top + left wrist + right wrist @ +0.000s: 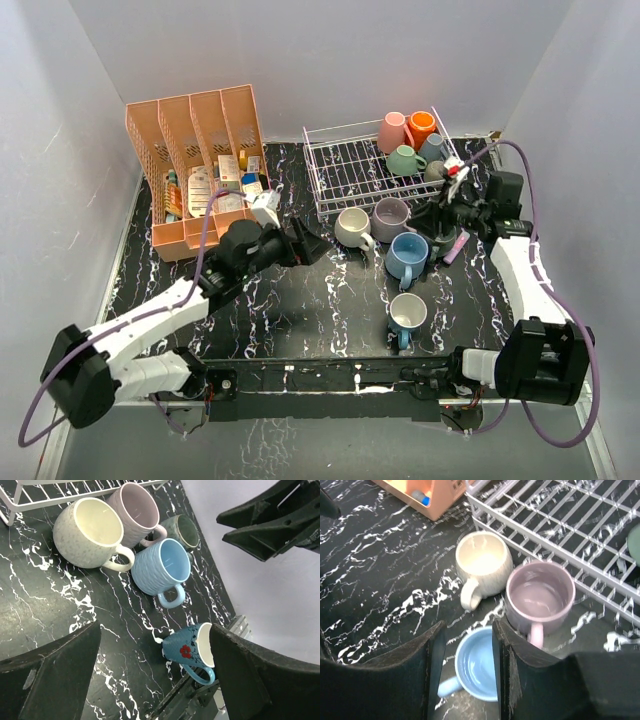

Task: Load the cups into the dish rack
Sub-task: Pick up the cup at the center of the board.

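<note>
A: Left gripper (155, 630), fingers?

B: Wide apart, nothing between them. It sits well above the black marble table (300, 300), pointing at the loose mugs.

A: Nearest cup to it?

B: The cream mug. In the left wrist view the blue flower mug shows beside the finger (260, 680) on the right of that picture, apart from the other finger, not clamped. Upright, handle toward the near edge.

A: Right gripper (468, 627)?

B: Fingers (427, 670) part-way apart with a narrow gap, gripping nothing. The light blue mug (475, 667) shows below through the gap. One finger overlaps its rim; contact cannot be told.

A: Other loose cups?

B: The cream mug (482, 562) and lilac mug (540, 595) are side by side, touching or nearly so, just in front of the dish rack (570, 525). The dark green mug (186, 530) stands behind the light blue one.

A: Anything one view adds?

B: Only the top view shows the rack's load: pink mug (391, 131), orange mug (422, 127), teal mug (405, 160) and greyish mug (434, 147), bunched in its far right corner. It also shows a pink stick (458, 245) on the table by the right arm. The dark green mug is mostly hidden under the right gripper there; the left wrist view shows it plainly. Only the left wrist view shows the red flower. The salmon file organizer (195, 160) stands left of the rack.
</note>
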`<state>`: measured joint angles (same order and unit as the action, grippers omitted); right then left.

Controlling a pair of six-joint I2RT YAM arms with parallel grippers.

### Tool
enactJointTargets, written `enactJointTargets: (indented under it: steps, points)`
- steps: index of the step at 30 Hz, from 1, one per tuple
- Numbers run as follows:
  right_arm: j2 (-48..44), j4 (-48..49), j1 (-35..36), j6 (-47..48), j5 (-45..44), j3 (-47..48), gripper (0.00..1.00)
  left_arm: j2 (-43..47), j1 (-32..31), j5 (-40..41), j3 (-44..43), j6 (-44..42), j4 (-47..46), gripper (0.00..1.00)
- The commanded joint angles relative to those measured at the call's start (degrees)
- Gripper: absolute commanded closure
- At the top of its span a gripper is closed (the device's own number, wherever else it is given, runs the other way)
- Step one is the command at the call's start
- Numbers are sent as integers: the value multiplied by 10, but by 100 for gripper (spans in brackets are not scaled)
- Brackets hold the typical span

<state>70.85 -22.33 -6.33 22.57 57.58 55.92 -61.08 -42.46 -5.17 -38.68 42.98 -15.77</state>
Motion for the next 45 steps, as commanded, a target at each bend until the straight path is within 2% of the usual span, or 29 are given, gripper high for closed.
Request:
enactJointTargets:
  steps: [1,4,7,14,16,22,24,27,45]
  points:
    - [-13,65,-61,-1,60,-42,56,-70,-9,-21,-95,-40,94,16]
    - [-15,74,-94,-9,93,-55,56,-129,-24,-2,-166,-68,157,19]
    - [-16,79,-109,-13,103,-64,56,-169,-37,36,-218,-67,177,22]
    - [-14,73,-112,-15,94,-58,56,-264,-59,110,-300,-39,155,49]
    - [-15,70,-112,-15,90,-56,56,-298,-72,155,-342,-40,181,52]
    - [-20,62,-112,-14,77,-51,56,-422,-103,341,-520,-3,370,52]
    - [-21,60,-112,-14,75,-51,56,-468,-106,382,-586,11,447,51]
    - [-22,60,-114,-15,76,-50,55,-528,-107,415,-685,14,511,51]
    - [-21,62,-119,-17,61,-51,56,-668,-106,423,-821,-29,466,53]
